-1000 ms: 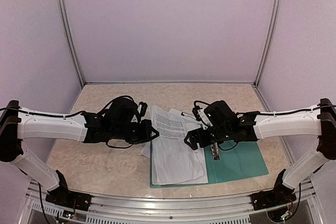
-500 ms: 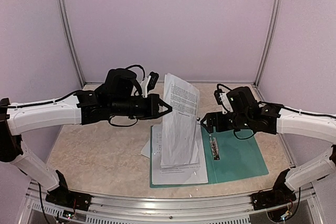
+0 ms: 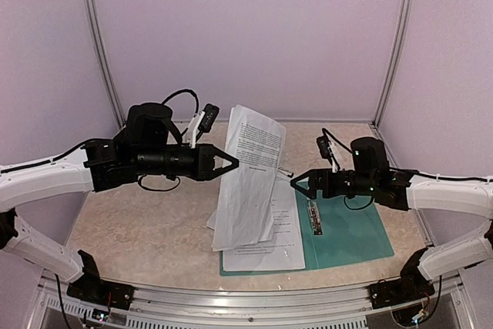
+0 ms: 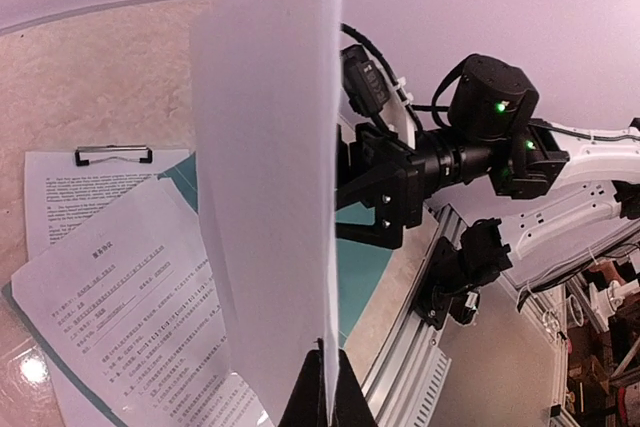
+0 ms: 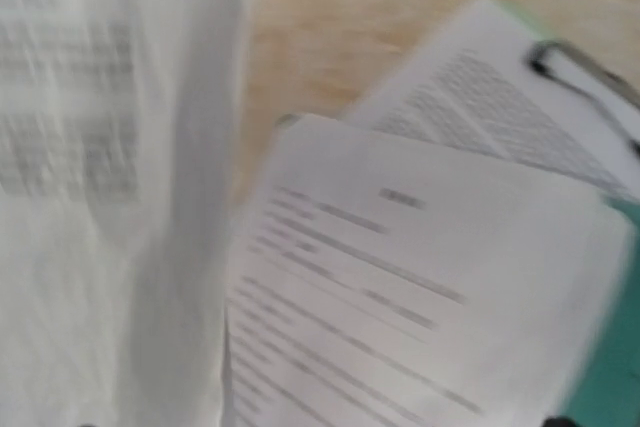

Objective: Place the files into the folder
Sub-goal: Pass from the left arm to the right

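Marbled tbl [image 3: 139,221], teal folder [image 3: 354,233] — limp sheet [image 3: 250,175]

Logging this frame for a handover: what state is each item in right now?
left tool: shut on the lifted sheet
right tool: open, holding nothing
lifted sheet: held up, hanging near upright
folder: open, lying flat
other sheets: lying loose over the folder's left half
clipboard clip: closed on a printed sheet
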Available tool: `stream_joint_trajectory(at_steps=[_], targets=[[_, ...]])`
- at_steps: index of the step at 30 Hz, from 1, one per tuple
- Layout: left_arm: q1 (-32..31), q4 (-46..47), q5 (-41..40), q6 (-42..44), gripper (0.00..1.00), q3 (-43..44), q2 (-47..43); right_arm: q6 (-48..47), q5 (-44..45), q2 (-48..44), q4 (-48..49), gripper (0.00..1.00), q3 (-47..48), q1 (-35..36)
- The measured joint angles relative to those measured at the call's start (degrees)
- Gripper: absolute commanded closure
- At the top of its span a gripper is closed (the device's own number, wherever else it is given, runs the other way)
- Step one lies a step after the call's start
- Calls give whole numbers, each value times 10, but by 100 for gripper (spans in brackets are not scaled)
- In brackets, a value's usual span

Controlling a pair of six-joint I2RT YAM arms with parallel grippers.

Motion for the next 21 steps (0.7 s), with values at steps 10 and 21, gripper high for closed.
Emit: stream_joint_trajectory(at_steps=[10, 21], targets=[[10, 23, 37, -1, 100, -13, -47, 13, -124, 85, 202, 10, -14, -2], [32, 56, 94, -42, 100, -36, -56, 44, -229, 165, 361, 11, -13, -6]])
